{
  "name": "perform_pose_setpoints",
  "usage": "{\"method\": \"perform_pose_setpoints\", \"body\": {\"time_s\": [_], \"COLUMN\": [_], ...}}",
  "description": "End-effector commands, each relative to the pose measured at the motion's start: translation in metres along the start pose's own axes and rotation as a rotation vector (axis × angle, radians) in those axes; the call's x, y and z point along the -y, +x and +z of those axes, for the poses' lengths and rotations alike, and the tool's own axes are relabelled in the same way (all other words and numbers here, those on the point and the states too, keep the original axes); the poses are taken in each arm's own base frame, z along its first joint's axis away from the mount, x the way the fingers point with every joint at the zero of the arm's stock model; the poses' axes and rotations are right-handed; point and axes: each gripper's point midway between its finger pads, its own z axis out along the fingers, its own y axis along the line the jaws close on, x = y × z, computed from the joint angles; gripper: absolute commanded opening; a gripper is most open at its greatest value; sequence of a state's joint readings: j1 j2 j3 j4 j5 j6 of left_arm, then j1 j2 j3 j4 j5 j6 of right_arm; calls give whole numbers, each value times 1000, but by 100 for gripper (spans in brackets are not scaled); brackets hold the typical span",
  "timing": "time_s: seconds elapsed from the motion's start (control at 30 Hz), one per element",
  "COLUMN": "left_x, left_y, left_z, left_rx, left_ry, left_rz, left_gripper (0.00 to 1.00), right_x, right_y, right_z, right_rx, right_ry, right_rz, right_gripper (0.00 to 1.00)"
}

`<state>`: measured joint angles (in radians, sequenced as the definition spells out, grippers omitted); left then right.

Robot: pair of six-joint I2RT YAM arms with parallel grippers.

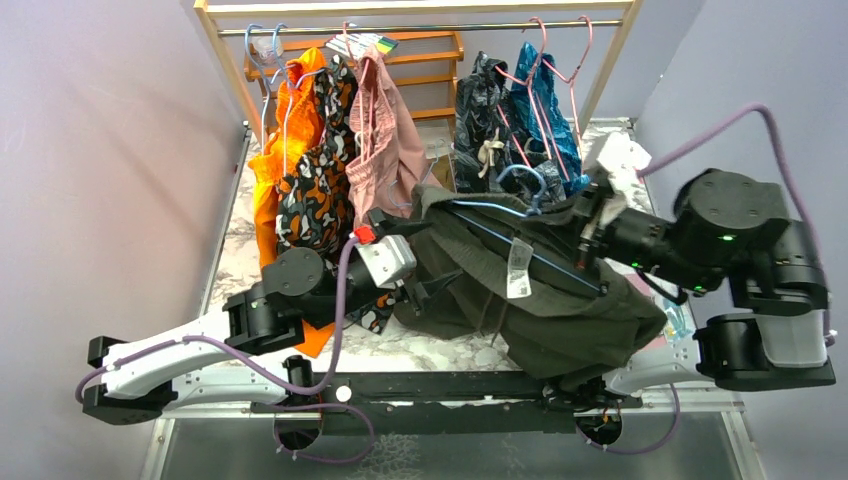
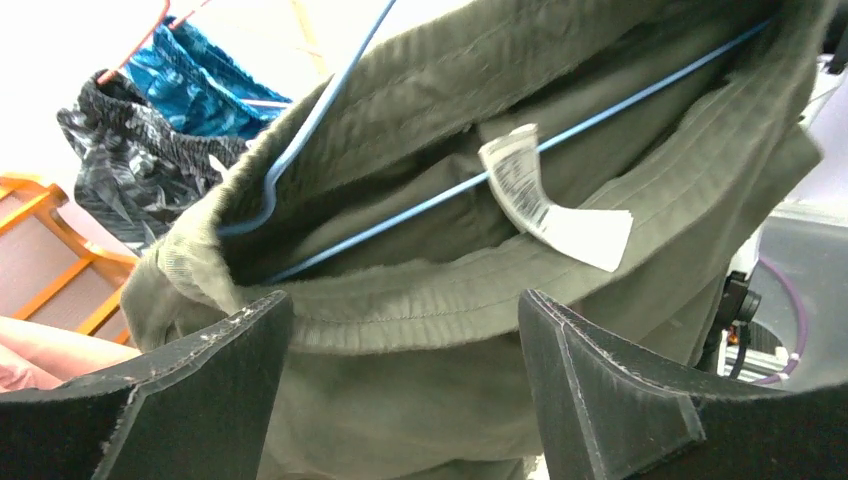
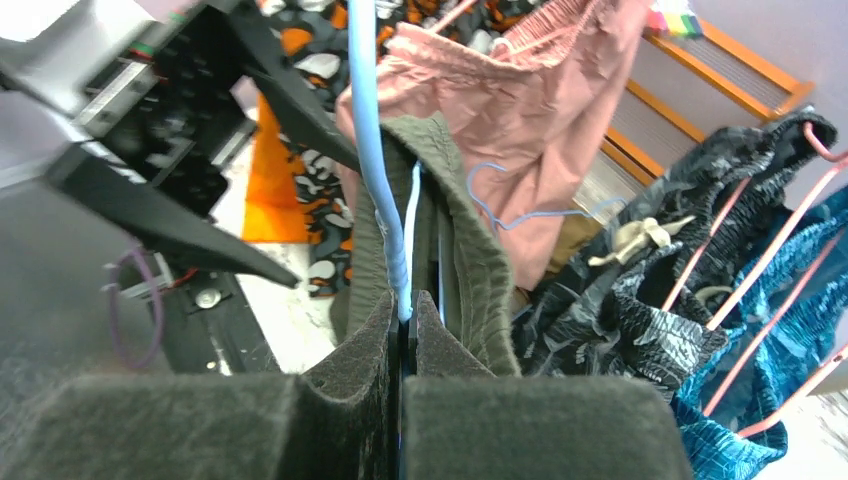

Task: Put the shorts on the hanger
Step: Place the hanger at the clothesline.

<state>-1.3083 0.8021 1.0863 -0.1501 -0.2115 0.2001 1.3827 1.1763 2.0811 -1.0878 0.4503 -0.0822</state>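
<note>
Two pincers meet at one pair of shorts. The right pincer (image 3: 403,315) is clamped tight on one light-blue wire hanger (image 3: 375,150), the wire pinched between its pads with olive cloth pressed close on either side. The left pincer (image 2: 405,300) stands wide apart and holds nothing; the waistband runs across just beyond its two fingertips. The dark olive-green shorts (image 1: 570,320) are draped over that hanger, whose bar runs inside the waistband, with one white label (image 2: 560,215) crossing the wire. In the top view the shorts sit at centre, sagging toward 5 o'clock over the marble table (image 1: 440,345), with the left pincer at their 9 o'clock and the right pincer at their 2 o'clock. At 12 o'clock a wooden rack (image 1: 224,60) carries five other garments: orange, leaf-print, dusty-pink, dark grey and teal.
</note>
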Motion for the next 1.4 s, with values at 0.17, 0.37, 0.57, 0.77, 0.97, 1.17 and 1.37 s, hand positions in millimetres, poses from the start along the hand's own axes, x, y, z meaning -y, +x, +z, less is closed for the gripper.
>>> {"method": "perform_pose_setpoints", "body": {"time_s": [0.17, 0.37, 0.57, 0.77, 0.97, 1.17, 1.37], "left_x": [-28, -32, -40, -52, -73, -92, -98], "left_y": [-5, 11, 28, 62, 92, 106, 120], "left_z": [4, 7, -1, -9, -22, -47, -73], "left_rx": [27, -37, -66, -148, -268, -351, -397], "left_ry": [-171, -217, -278, -380, -535, -670, -720], "left_rz": [-40, -48, -57, -38, 18, 51, 33], "left_gripper": [77, 67, 60, 42, 22, 10, 9], "right_x": [18, 39, 36, 35, 22, 26, 23], "right_y": [-31, -30, -42, -32, -43, -55, -59], "right_z": [-83, -90, -108, -88, -90, -94, -88], "right_rx": [212, 218, 289, 227, 264, 309, 309], "right_ry": [-115, -25, -86, -44, -119, -113, -115], "right_rz": [102, 85, 104, 71, 61, 77, 59], "right_gripper": [1, 1, 1, 1, 1, 1, 1]}}
